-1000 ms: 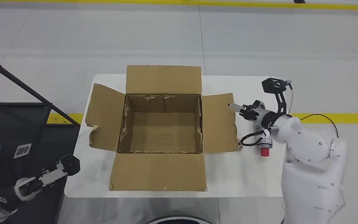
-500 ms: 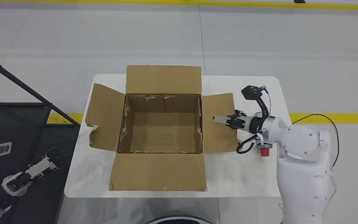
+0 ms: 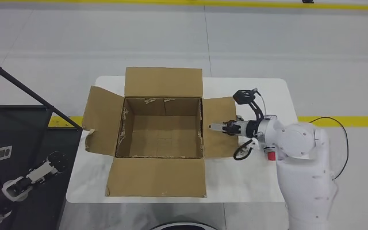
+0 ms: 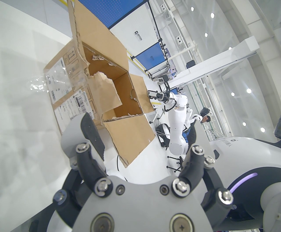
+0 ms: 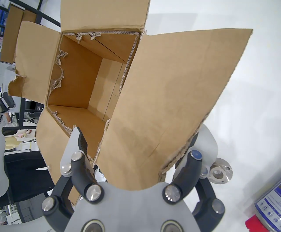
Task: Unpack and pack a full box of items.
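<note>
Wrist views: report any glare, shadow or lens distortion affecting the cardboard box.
Left wrist view: clear tape on the cardboard box glints; ceiling lamps burn white. Right wrist view: wide-angle distortion makes the near flap loom oversized; the box interior is evenly lit, without glare.

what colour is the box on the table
Plain brown cardboard: the box is brown inside and on its flaps. It shows best in the top view.

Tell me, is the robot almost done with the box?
Not nearly. Done: the box is open with its four flaps folded out, and its bare cardboard floor shows, so the unpacking looks finished. In hand: the right gripper is open, with the right flap between its fingers. To do: putting items back in and closing the flaps.
</note>
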Robot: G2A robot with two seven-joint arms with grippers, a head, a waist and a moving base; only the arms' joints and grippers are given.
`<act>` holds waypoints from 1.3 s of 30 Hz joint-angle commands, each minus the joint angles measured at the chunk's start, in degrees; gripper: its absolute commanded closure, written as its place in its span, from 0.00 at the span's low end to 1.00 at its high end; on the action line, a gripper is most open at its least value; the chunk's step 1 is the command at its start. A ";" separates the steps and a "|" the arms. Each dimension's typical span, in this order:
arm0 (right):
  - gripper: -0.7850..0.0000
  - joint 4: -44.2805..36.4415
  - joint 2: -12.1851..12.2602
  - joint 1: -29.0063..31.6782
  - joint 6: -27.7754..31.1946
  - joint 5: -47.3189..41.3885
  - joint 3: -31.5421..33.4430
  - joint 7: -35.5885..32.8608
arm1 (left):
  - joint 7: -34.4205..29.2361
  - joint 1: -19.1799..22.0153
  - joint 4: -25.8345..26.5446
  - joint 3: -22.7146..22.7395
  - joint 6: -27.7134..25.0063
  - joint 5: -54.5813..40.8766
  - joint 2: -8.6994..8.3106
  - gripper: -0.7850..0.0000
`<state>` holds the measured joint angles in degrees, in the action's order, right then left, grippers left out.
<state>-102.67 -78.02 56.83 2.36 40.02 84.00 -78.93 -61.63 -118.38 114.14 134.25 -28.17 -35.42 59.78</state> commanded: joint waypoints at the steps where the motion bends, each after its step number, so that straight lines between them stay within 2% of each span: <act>1: 0.00 -0.81 0.20 -0.07 -0.82 0.60 -0.07 0.14 | 0.00 0.00 0.00 0.00 0.00 0.00 0.00 0.00; 6: 0.00 -5.16 1.10 0.49 -3.37 4.54 1.56 -1.41 | 0.00 0.00 0.00 0.00 0.00 0.00 0.00 0.00; 12: 0.00 -9.44 2.51 1.18 -7.16 14.46 5.92 -4.29 | 0.00 0.00 0.00 0.00 0.00 0.00 0.00 0.00; 14: 0.00 -10.77 2.71 1.53 -8.13 14.49 7.32 -3.61 | 0.00 0.00 0.00 0.00 0.00 0.00 0.00 0.00; 29: 0.00 -10.70 2.73 1.73 -8.02 14.82 7.25 -3.10 | 0.00 0.00 0.00 0.00 0.00 0.00 0.00 0.00; 34: 0.00 -8.89 3.42 3.49 -9.31 24.76 8.18 1.22 | 0.00 0.00 0.00 0.00 0.00 0.00 0.00 0.00; 35: 0.00 -7.68 3.67 3.33 -9.50 28.21 8.73 1.30 | 0.00 0.00 0.00 0.00 0.00 0.00 0.00 0.00; 39: 0.00 -1.19 4.50 1.21 -8.91 31.66 12.71 0.42 | 0.00 0.00 0.00 0.00 0.00 0.00 0.00 0.00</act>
<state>-105.70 -73.72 58.61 -7.05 71.43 95.63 -78.27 -61.63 -118.37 114.14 134.25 -28.17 -35.42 59.78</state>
